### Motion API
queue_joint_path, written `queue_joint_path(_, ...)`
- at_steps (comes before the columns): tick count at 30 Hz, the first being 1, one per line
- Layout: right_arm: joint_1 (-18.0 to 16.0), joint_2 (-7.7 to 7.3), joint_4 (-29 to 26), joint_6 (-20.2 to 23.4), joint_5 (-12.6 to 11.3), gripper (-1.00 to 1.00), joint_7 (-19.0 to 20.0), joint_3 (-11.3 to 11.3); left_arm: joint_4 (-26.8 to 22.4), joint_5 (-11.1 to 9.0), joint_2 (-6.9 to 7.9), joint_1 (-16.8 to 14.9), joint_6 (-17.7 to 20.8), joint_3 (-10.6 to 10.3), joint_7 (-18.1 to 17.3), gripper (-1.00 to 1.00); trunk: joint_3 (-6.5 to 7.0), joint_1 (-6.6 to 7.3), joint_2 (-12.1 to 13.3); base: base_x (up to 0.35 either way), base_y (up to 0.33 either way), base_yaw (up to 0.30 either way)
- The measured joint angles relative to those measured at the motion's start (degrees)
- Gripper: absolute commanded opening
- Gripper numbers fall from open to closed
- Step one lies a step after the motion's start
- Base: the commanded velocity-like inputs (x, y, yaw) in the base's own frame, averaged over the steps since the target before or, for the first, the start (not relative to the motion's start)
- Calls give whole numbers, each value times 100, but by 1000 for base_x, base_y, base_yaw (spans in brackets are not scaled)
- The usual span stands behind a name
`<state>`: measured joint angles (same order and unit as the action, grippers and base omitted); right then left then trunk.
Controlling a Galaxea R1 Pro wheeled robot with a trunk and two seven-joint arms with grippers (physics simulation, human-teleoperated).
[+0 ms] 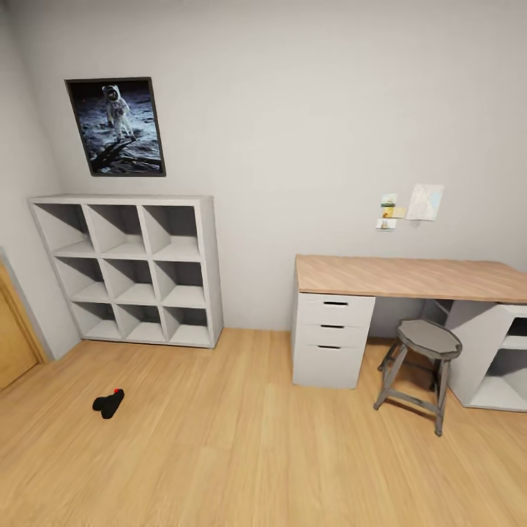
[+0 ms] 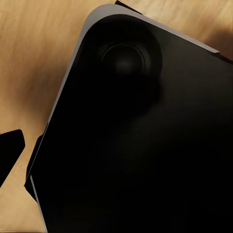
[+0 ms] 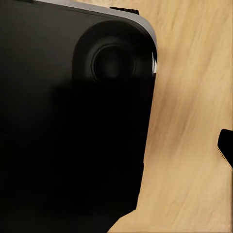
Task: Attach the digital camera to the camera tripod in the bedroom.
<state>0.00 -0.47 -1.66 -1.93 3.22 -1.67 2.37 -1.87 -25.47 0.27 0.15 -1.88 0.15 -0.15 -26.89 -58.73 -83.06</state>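
1. One small black shape is what we're after: the digital camera point(image 1: 108, 403) lies on the wood floor point(image 1: 241, 454), out in the open in front of the white cube shelves point(image 1: 132, 269), toward the floor's left side near the door point(image 1: 15, 337).
2. Its long axis runs diagonally, red dot end pointing up toward the shelves.
3. From the head view it sits left of centre, so we judge our left arm the nearer one.
4. Both wrist views look down at floorboards past a dark rounded body; whether our grippers are spread or closed, we cannot tell.
5. The desk point(image 1: 410, 277) and stool point(image 1: 421, 366) stand well apart, to the right.
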Motion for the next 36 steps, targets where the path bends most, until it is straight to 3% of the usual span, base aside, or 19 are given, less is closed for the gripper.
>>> queue_joint_path(8,0,0,0,0,-12,100,0,-16,7,54,-12,-1,1,-30,8,100,0,0,0,0,0,254)
queue_joint_path(17,0,-2,1,10,-7,100,0,-9,7,68,-10,-2,2,-41,22,100,0,1,0,48,-31,63)
queue_joint_path(36,0,-14,1,7,11,100,0,14,7,78,-14,-2,20,-52,39,100,0,3,-1,269,-121,3)
